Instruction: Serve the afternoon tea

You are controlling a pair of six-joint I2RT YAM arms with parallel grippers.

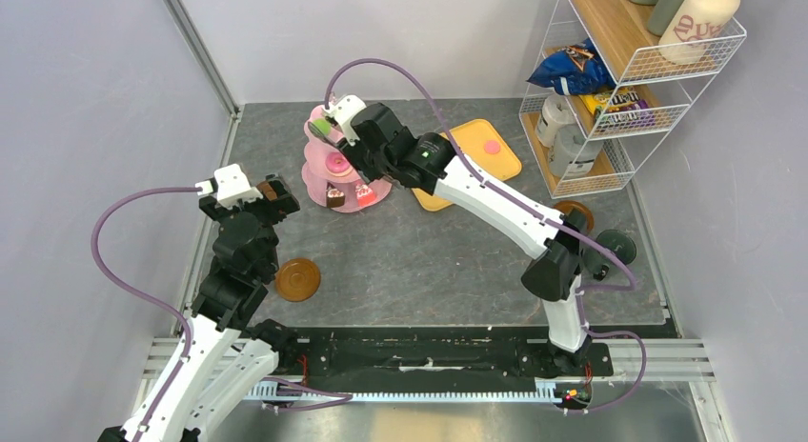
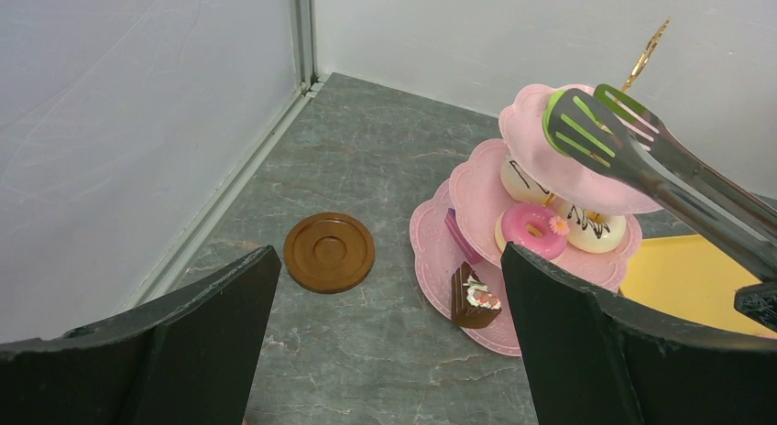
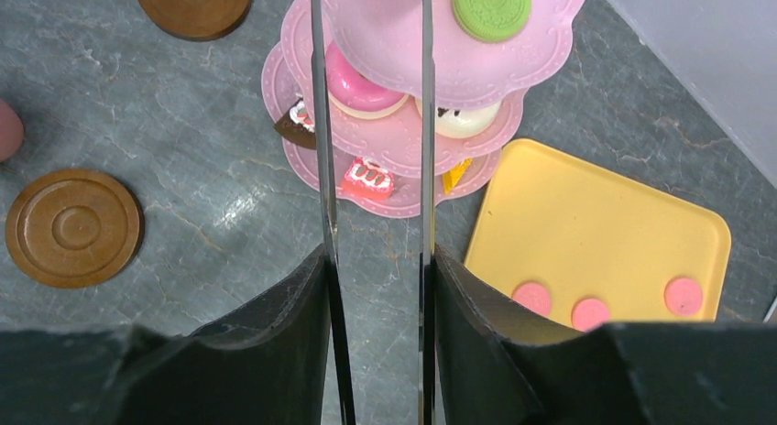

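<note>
Fingers of the right gripper were pressed in on a pair of tongs. Its two arms ran out between them to grey tips holding a green macaron just over the top tier of the pink stand. We saw another green macaron lying flat on that tier, beside the arms and not between them, so we took it as set down. The left gripper hung wide apart with nothing in it, facing the stand from the side.

The lower tiers carried a pink donut, white donuts and cake wedges, and we judged the stand largely dressed. Some work was left, as far as we could tell. Three pink macarons sat on the yellow tray just beside the stand. The brown saucers lay bare on the surface, apart from the stand. We could make out no mug clearly.
</note>
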